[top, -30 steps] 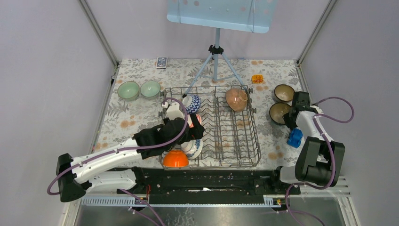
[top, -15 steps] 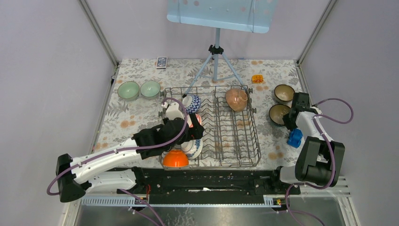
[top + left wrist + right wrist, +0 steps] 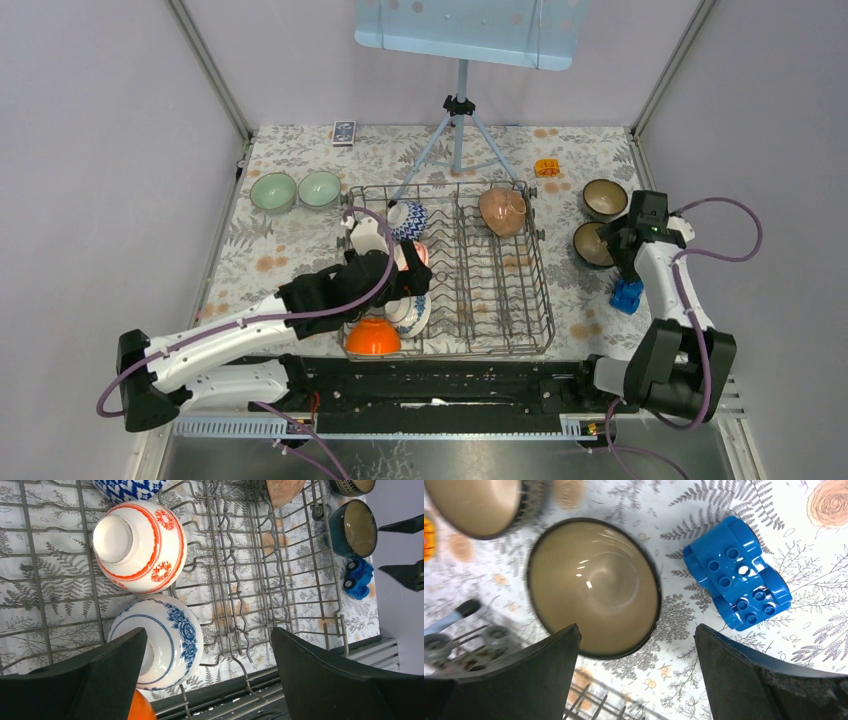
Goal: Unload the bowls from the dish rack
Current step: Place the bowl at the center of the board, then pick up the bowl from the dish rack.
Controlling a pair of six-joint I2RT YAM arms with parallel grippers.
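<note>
Two grippers are in view, and we record both with jaws spread wide and nothing held. We find the left gripper [image 3: 208, 632] above the left part of the dish rack [image 3: 546, 300], which stands on the patterned table cloth [image 3: 290, 250] in the middle of the table.

Directly beneath that gripper, a blue-and-white floral bowl [image 3: 162, 640] rests upturned on the wires, foot ring toward the wrist camera. We see no contact between it and the fingers [image 3: 100, 680]. Just beyond it, farther from the arm bases, sits a red-and-white bowl [image 3: 137, 545], also upturned. A blue-and-white patterned bowl [image 3: 130, 487] follows. An orange bowl [image 3: 373, 337] occupies the near left corner of the rack, and a brownish-pink bowl [image 3: 502, 210] leans at the far right side.

We locate the right gripper [image 3: 636, 630] over a dark brown bowl [image 3: 594, 587] with a tan inside. This bowl stands upright on the cloth, just right of the rack. Whether a finger touches its rim we cannot tell. A second dark brown bowl [image 3: 479, 505] stands just beyond it, and a blue toy block [image 3: 736, 572] lies near the first, apart from it.

Off the far left corner of the rack, two pale green bowls [image 3: 272, 191] stand side by side, upright. A tripod stand [image 3: 458, 140] rises behind the rack, with a small orange block [image 3: 546, 167] to its right.
</note>
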